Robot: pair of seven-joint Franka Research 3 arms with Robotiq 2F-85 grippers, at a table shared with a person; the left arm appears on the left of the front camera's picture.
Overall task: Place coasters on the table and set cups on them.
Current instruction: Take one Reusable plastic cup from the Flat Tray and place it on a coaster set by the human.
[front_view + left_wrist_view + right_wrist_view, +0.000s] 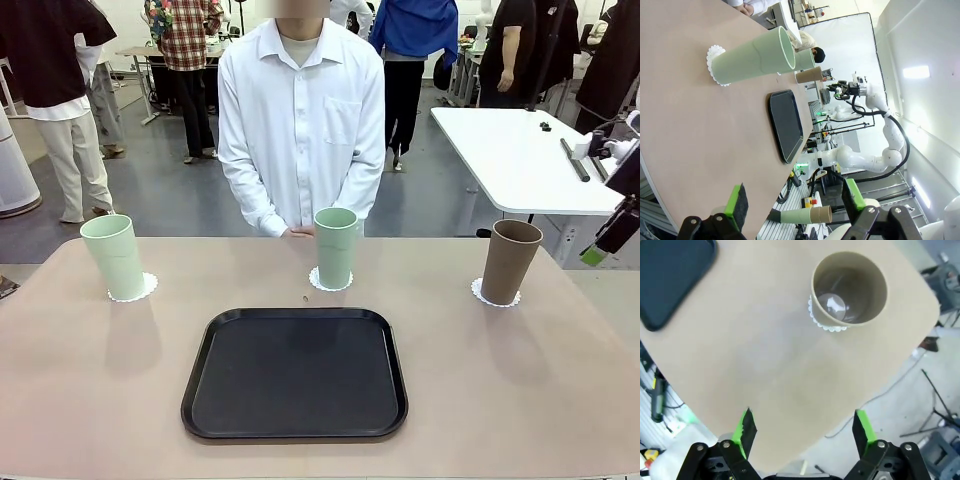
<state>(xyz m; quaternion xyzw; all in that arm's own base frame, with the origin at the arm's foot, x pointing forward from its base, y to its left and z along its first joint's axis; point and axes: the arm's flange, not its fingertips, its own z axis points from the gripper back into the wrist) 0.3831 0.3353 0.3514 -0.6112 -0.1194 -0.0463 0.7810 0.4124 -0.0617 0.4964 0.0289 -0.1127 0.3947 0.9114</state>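
Note:
Three cups stand upright on white lacy coasters on the beige table (90,400). A pale green cup (113,255) sits on its coaster (146,288) at the left, another green cup (335,245) on a coaster (318,282) in the middle, and a tan-brown cup (510,260) on a coaster (482,292) at the right. My right gripper (598,250) hangs just right of the brown cup; from above it (805,430) is open and empty, with the brown cup (849,287) ahead. My left gripper (794,200) is open and empty, off the table's edge, the left green cup (752,57) farther along.
A black tray (295,372) lies in the near middle of the table. A person in a white shirt stands at the far side, hands (298,232) joined behind the middle cup. A white-topped table (510,160) stands at the back right.

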